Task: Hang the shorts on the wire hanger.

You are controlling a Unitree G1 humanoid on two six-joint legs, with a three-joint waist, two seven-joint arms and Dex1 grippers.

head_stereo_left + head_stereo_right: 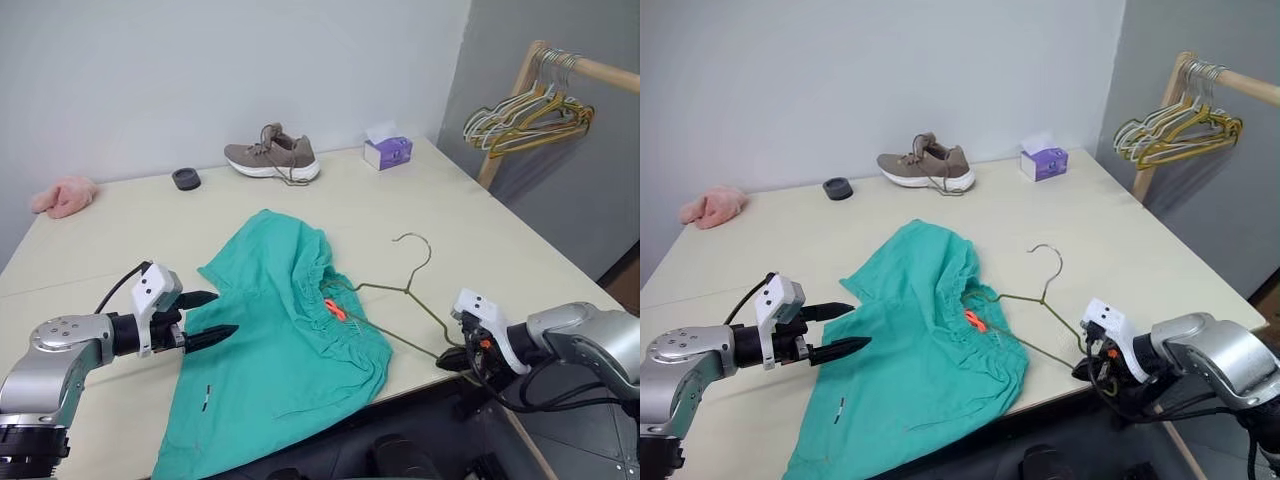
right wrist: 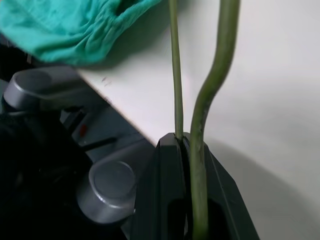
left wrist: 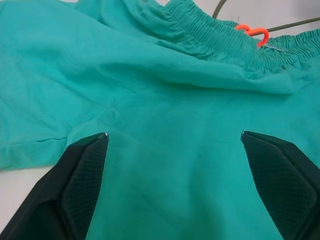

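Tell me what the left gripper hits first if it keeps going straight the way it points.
Most likely the shorts: the open left gripper aims across the cloth toward the gathered waistband, though its height above the cloth is unclear.

the pale table carried the shorts at its near edge, overlapping the wire hanger. a shoe, tissue box and black ring lined the far edge. a pink cloth lay at the far left corner.

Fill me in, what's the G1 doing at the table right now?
It's working on hanging the shorts on the wire hanger. The right gripper is shut on the hanger's corner at the table's near edge. The hanger's other end lies tucked into the shorts' waistband by the orange drawstring. The left gripper is open, poised at the shorts' left side, gripping nothing. The shorts lie flat on the table, not yet hung.
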